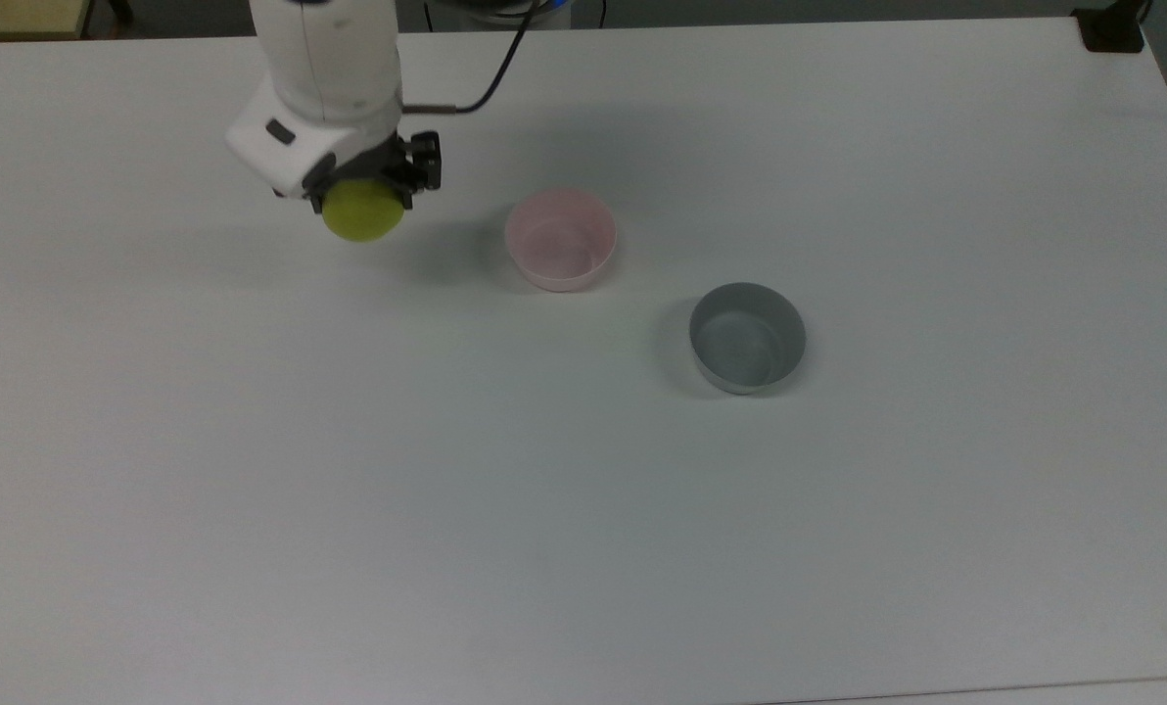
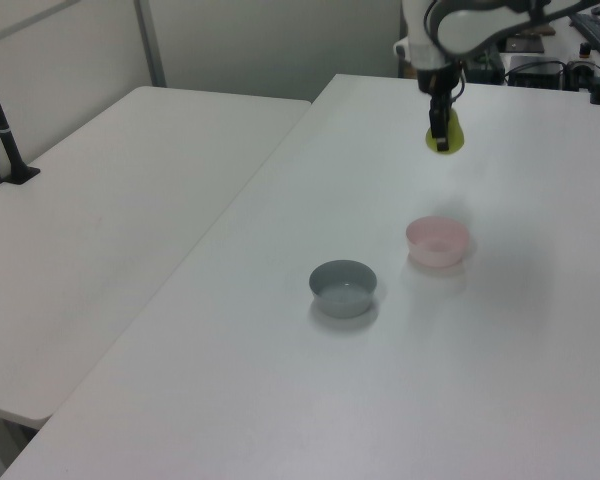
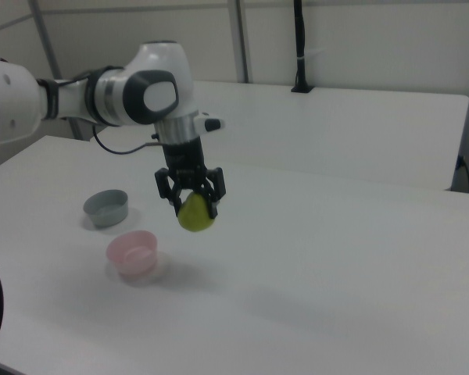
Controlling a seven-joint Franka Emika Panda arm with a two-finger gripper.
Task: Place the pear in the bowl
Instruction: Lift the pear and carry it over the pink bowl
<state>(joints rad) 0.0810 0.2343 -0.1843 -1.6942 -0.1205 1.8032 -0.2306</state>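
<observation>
Pear (image 3: 195,216) hangs clear above the table (image 1: 583,509), clamped in your gripper (image 3: 191,205) with its fat end down and narrow end up between the fingers, long axis roughly upright. No writing can be read on it. The pink bowl (image 1: 560,239) lies to the right of the gripper in the top view, the grey bowl (image 1: 747,337) farther out.

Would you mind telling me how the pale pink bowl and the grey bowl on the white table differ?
The round pale pink plastic bowl is pink; the round grey plastic bowl is grey. In the top view, the pink bowl sits nearer the gripper holding the yellow-green pear, and the grey bowl lies farther to the top view's right. Both stand upright, empty and look alike in size.
</observation>
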